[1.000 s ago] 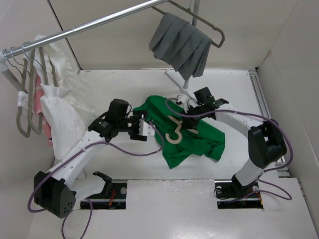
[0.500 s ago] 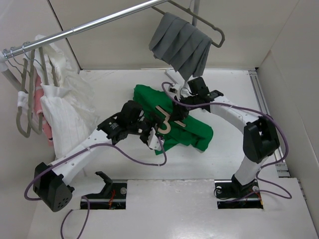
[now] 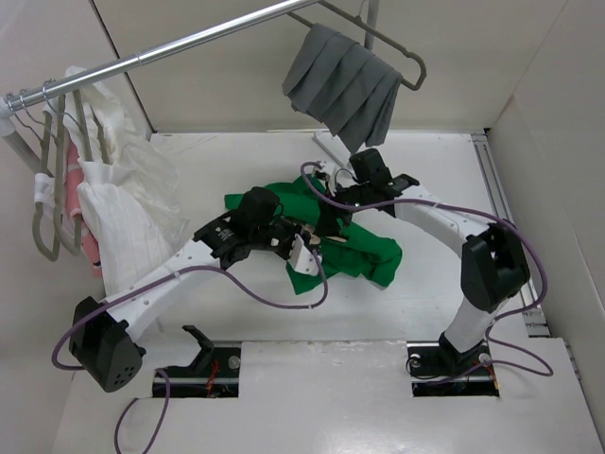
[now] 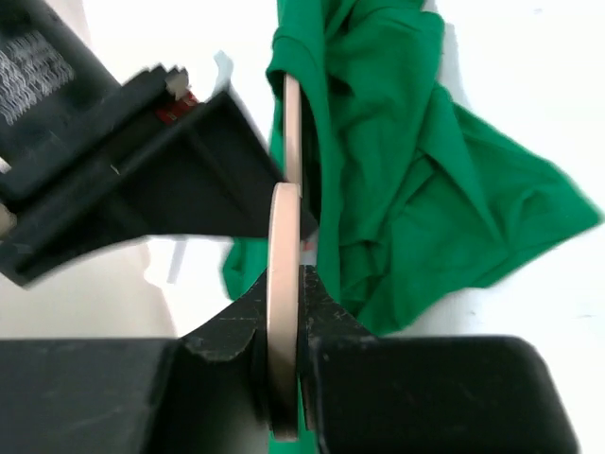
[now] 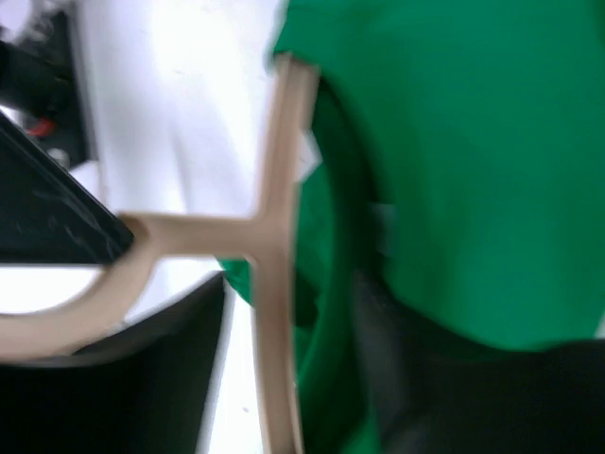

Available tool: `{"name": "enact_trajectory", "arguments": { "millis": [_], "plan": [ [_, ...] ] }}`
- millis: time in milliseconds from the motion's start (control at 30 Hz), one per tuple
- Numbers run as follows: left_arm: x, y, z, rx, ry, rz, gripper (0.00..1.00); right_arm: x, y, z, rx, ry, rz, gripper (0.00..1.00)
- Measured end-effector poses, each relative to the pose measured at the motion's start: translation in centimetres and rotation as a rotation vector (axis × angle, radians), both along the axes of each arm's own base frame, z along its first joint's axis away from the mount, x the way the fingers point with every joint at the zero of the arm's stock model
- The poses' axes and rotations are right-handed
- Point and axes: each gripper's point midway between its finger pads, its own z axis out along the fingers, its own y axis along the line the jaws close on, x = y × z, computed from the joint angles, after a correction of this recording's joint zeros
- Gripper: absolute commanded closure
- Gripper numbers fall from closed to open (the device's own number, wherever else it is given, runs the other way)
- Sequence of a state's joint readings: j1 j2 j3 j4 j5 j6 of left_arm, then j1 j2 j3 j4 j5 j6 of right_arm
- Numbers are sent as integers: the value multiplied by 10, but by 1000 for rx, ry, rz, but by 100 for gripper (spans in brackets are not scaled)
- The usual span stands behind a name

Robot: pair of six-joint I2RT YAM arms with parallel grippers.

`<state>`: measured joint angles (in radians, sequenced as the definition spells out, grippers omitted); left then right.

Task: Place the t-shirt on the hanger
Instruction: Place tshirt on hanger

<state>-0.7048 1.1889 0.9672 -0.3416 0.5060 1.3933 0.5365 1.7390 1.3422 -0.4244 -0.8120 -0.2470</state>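
Left gripper clamped on beige curved-shouldered hanger, edge-on, long axis running away into bright green cotton t-shirt bunched mid-tabletop; right gripper nearer the cloth, closure hidden, cannot tell

White table, evenly lit. Beige walls behind, at sides. Metal rail overhead; white garments hang left, grey cloth centre.

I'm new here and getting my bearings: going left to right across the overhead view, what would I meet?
White garments → green t-shirt → right arm's black elbow.
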Motion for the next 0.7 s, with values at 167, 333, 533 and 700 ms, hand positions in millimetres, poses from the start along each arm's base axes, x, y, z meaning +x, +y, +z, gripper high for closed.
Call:
{"name": "enact_trajectory", "arguments": {
  "millis": [167,333,533,700],
  "plan": [
    [5,7,0,0,159,85,100,4,-23,13,-100,-190,5,19],
    [23,8,20,-53,268,152,100,-8,-50,59,-112,-434,6,17],
    [21,6,31,-79,332,141,100,-23,-65,57,-127,-516,37,19],
    [8,6,27,-65,382,107,100,-15,-71,17,-220,-456,30,20]
  ]
}}
